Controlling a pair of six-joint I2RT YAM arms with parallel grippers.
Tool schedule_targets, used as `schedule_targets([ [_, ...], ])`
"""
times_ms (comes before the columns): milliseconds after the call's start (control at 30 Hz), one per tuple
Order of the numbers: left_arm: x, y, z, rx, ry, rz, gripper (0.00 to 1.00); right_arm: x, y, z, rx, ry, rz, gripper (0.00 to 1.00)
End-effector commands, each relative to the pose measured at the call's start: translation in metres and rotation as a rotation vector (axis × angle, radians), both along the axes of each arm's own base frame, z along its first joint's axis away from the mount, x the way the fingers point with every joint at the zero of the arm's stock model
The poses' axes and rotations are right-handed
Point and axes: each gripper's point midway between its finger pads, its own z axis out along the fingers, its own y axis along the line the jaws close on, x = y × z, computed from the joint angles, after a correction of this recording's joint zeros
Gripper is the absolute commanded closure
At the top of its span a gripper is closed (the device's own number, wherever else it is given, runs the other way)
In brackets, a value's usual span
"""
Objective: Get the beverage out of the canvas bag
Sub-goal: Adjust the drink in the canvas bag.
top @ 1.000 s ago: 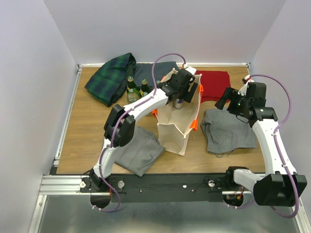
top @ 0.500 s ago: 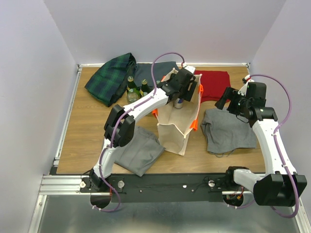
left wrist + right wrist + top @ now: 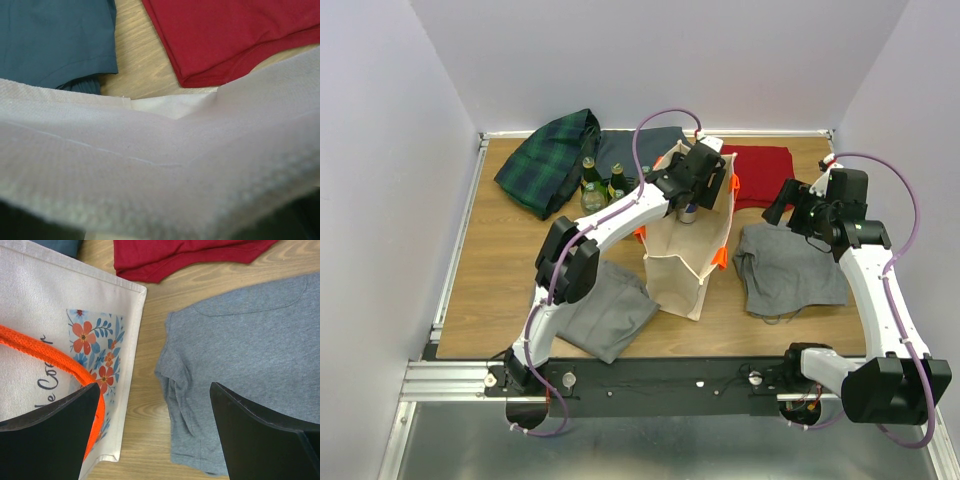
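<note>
The cream canvas bag with orange handles stands upright mid-table. My left gripper reaches into its open mouth. A silvery beverage can shows right under it at the level of the bag's rim and is not held. In the left wrist view the bag's rim fills the frame and hides the fingers. My right gripper is open and empty. It hovers right of the bag, over bare wood and the edge of a grey shirt. It also shows in the top view.
Two green bottles stand left of the bag. A plaid cloth and a teal cloth lie at the back, a red cloth at back right. A second grey cloth lies front left.
My left gripper has risen very slightly at the bag's mouth. The right arm has barely moved.
</note>
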Motion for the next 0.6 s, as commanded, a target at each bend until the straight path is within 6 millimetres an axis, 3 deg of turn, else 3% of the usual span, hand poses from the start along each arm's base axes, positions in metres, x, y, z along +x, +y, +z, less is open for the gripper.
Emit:
schedule_targets([
  [0, 0.008, -0.001, -0.01, -0.009, -0.021, 0.058, 0.12, 0.003, -0.003, -0.002, -0.01, -0.008, -0.002, 0.0],
  [567, 0.008, 0.002, -0.029, 0.005, -0.013, 0.082, 0.12, 0.002, -0.003, -0.002, -0.011, -0.011, -0.004, 0.0],
])
